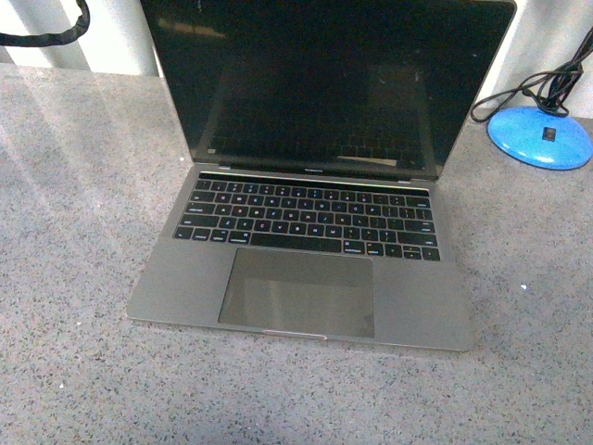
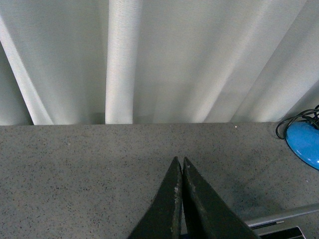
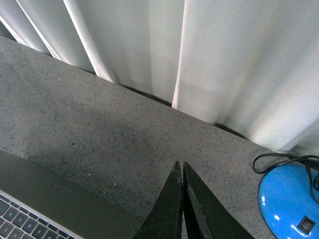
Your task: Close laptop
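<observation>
Grey speckled table [image 1: 74,324], perhaps stone, bears the laptop [image 1: 306,278] before white curtains [image 2: 149,59].

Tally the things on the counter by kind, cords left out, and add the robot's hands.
Laptop: 1
Blue round base: 1
Hands: 2, the left hand and the right hand, both shut
Total: 4
</observation>
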`<state>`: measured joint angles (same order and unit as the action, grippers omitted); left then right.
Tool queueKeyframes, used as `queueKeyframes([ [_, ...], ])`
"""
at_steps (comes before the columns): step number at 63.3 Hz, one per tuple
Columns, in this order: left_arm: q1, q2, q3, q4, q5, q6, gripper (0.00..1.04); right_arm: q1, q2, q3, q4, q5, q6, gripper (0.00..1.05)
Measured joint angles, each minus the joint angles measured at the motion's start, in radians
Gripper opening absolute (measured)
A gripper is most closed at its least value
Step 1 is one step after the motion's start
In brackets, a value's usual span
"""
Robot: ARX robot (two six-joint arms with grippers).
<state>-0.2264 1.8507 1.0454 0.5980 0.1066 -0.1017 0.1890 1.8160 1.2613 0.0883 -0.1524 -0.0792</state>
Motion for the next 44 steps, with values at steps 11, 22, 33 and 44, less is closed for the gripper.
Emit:
queueKeyframes([
  [11, -0.001, 0.001, 0.004, -0.005, -0.003, 0.0, 0.04, 0.016, 0.005, -0.011, 0.006, 0.0, 0.017, 0.01],
  [22, -0.003, 0.001, 0.008, -0.025, -0.002, -0.003, 0.04, 0.031, 0.007, -0.017, 0.012, 0.001, 0.041, 0.01],
  [33, -0.003, 0.001, 0.019, -0.045, -0.002, -0.01, 0.04, 0.045, 0.007, -0.032, 0.019, 0.001, 0.052, 0.01],
  [44, -0.003, 0.0, 0.022, -0.083, -0.01, -0.047, 0.04, 0.045, 0.007, -0.048, 0.026, 0.004, 0.061, 0.01],
])
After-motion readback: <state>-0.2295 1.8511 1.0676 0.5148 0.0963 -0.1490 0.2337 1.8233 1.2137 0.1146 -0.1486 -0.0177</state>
